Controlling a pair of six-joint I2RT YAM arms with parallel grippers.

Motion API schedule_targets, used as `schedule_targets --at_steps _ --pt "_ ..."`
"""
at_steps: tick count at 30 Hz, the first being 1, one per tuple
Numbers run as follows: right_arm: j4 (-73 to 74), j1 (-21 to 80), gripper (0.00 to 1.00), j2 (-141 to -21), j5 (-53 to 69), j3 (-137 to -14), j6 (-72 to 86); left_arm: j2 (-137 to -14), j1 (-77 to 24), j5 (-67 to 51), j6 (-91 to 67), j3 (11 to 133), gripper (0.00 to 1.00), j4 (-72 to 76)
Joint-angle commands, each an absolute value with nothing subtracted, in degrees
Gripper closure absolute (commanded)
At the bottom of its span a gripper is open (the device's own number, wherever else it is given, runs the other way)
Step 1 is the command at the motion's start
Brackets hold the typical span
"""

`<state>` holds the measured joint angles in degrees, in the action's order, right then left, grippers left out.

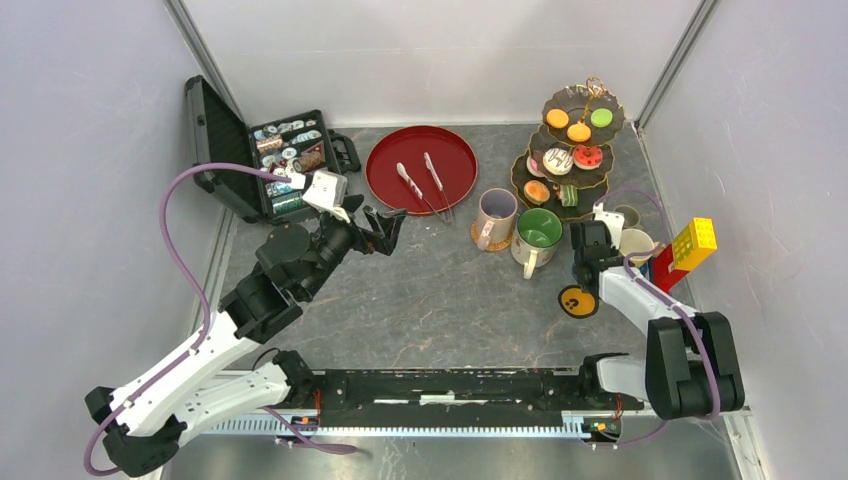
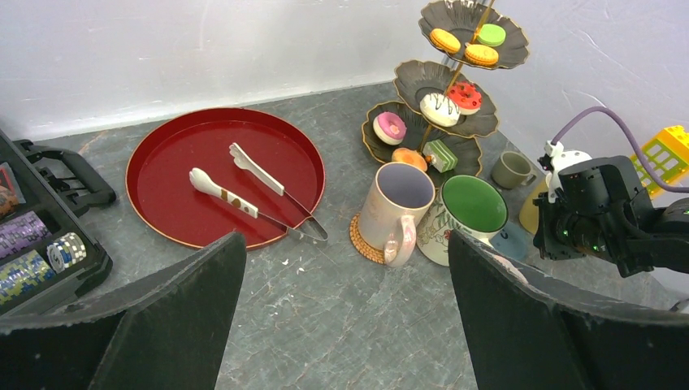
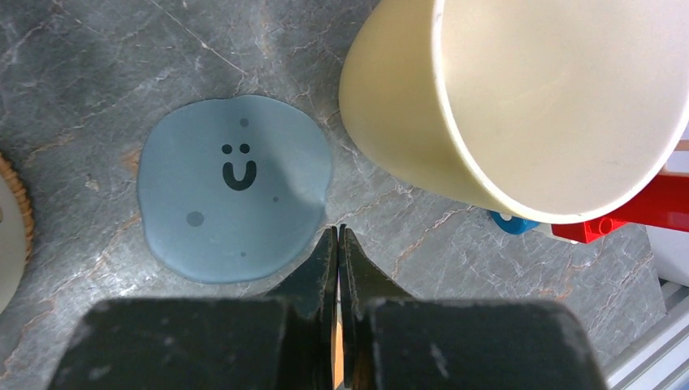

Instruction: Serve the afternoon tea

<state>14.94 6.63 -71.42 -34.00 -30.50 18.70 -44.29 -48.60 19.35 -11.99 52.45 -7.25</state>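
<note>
The dark three-tier stand (image 1: 572, 140) stands at the back right with small toy cakes (image 2: 451, 97) on its tiers. The beige mug (image 1: 495, 215) and the green-lined mug (image 1: 538, 235) stand in front of it. The yellow mug (image 3: 520, 106) and the small grey mug (image 1: 627, 214) are to their right. My left gripper (image 1: 388, 225) is open and empty above the table, left of the mugs. My right gripper (image 3: 338, 231) is shut beside a blue smiley coaster (image 3: 236, 187) and the yellow mug. A thin orange edge shows between its fingers, and an orange smiley coaster (image 1: 578, 301) sits at it.
A round red tray (image 1: 385, 185) with one pair of tongs (image 2: 244, 183) lies at the back centre. An open black case (image 1: 270, 150) of small items is at the back left. Yellow, red and blue toy bricks (image 1: 690, 250) stand at the right wall.
</note>
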Motion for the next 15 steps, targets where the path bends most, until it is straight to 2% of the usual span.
schedule_targets --at_steps 1,9,15 --pt "11.34 6.16 0.98 -72.83 -36.74 -29.51 20.26 -44.47 -48.44 19.52 -13.78 54.14 0.00 -5.98" --pt "9.01 6.04 0.98 -75.30 -36.43 -28.44 20.02 -44.54 -48.44 19.42 -13.89 54.14 0.00 -5.98" --pt "4.24 6.07 0.98 -74.79 -29.64 -27.69 17.49 -44.70 -48.43 19.33 -13.95 54.14 0.00 -5.98"
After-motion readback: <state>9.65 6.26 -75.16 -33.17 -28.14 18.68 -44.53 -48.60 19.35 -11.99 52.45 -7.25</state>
